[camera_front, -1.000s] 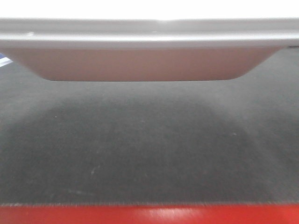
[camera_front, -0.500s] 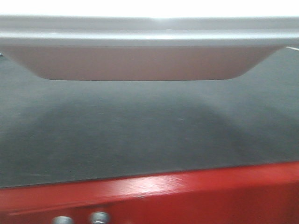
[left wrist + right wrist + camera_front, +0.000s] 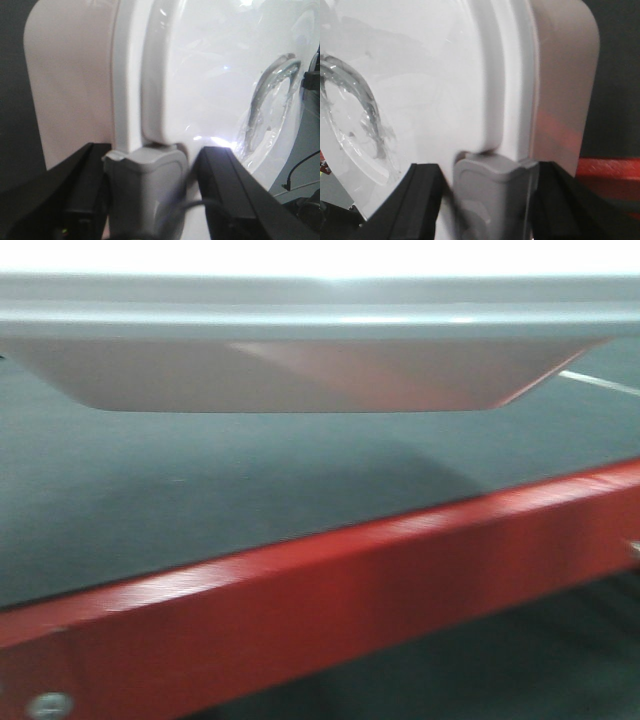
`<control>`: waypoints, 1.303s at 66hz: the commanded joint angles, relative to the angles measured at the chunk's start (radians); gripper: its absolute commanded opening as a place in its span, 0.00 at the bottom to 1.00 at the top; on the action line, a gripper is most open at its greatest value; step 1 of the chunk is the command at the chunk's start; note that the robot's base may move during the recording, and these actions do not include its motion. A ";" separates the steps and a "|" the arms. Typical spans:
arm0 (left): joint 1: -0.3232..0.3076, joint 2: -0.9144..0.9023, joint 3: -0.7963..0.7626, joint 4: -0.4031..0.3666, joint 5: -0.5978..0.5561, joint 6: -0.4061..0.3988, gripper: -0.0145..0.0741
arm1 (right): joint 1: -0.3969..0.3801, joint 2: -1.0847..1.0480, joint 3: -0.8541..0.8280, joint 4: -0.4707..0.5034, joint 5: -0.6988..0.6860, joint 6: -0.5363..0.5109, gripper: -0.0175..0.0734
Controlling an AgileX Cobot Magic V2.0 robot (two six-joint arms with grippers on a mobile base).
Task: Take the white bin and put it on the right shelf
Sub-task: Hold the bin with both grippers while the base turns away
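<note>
The white bin (image 3: pixel 300 375) hangs just above the dark tabletop (image 3: pixel 200 510), carried by its end clips (image 3: pixel 145 185) — left gripper (image 3: pixel 152 165) and right gripper (image 3: pixel 487 175) each clenched on one. Such small holds might slip and tip it. The red table rail (image 3: pixel 330 580) lies close below — little room; the shelf isn't in view.
</note>
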 commanded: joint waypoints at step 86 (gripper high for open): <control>-0.016 -0.018 -0.032 -0.166 0.123 0.014 0.44 | 0.010 -0.016 -0.028 0.201 0.048 -0.007 0.62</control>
